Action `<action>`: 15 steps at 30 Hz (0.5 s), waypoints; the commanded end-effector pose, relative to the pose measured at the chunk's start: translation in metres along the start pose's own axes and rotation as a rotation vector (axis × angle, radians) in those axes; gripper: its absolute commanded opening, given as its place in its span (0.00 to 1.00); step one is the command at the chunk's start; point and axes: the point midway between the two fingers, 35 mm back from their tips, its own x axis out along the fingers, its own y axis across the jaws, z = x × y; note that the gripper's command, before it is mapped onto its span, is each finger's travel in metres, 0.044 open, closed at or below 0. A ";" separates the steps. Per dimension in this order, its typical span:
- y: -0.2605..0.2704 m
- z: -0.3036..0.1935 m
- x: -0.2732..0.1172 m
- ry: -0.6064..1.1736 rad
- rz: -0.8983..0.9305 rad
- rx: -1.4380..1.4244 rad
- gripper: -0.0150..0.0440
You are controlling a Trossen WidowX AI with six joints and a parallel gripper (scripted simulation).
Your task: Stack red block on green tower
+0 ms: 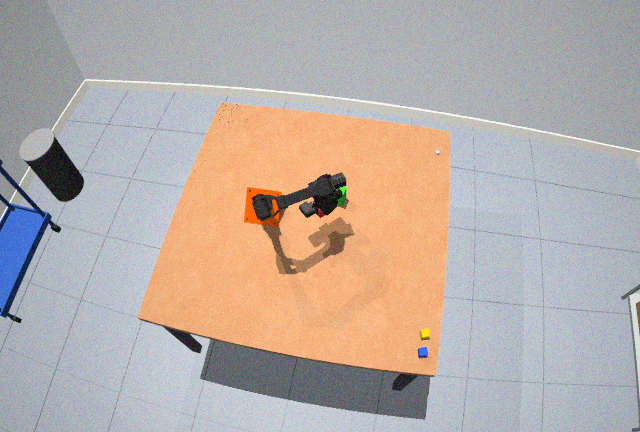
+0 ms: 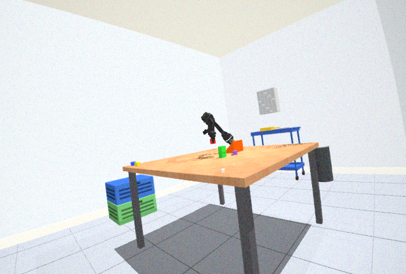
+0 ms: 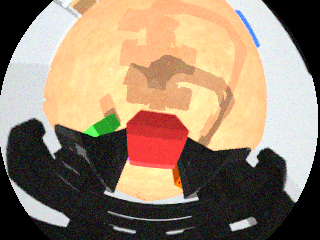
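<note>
My gripper [image 3: 155, 130] is shut on the red block [image 3: 156, 138] and holds it in the air above the table. In the exterior view the red block [image 2: 210, 141] hangs at the fingertips, above and a little left of the green tower [image 2: 222, 151], which stands upright on the table. In the overhead view the arm covers most of the red block [image 1: 321, 212], and the green tower [image 1: 342, 196] shows just beside the gripper [image 1: 321, 208]. In the wrist view a green corner [image 3: 102, 126] of the tower shows left of the red block.
The arm's orange base plate [image 1: 262, 205] lies left of the gripper. A small purple block [image 2: 234, 152] sits near the tower. A yellow block [image 1: 424, 333] and a blue block [image 1: 422, 351] lie at the table's front right corner. A small white ball [image 1: 437, 151] lies near the right edge.
</note>
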 end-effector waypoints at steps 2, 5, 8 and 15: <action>0.000 0.000 -0.002 0.001 0.000 0.000 0.25; 0.000 0.000 -0.006 0.003 0.001 0.001 0.25; 0.006 -0.001 -0.007 0.003 0.001 0.001 0.25; 0.038 -0.007 -0.011 0.005 0.005 0.002 0.25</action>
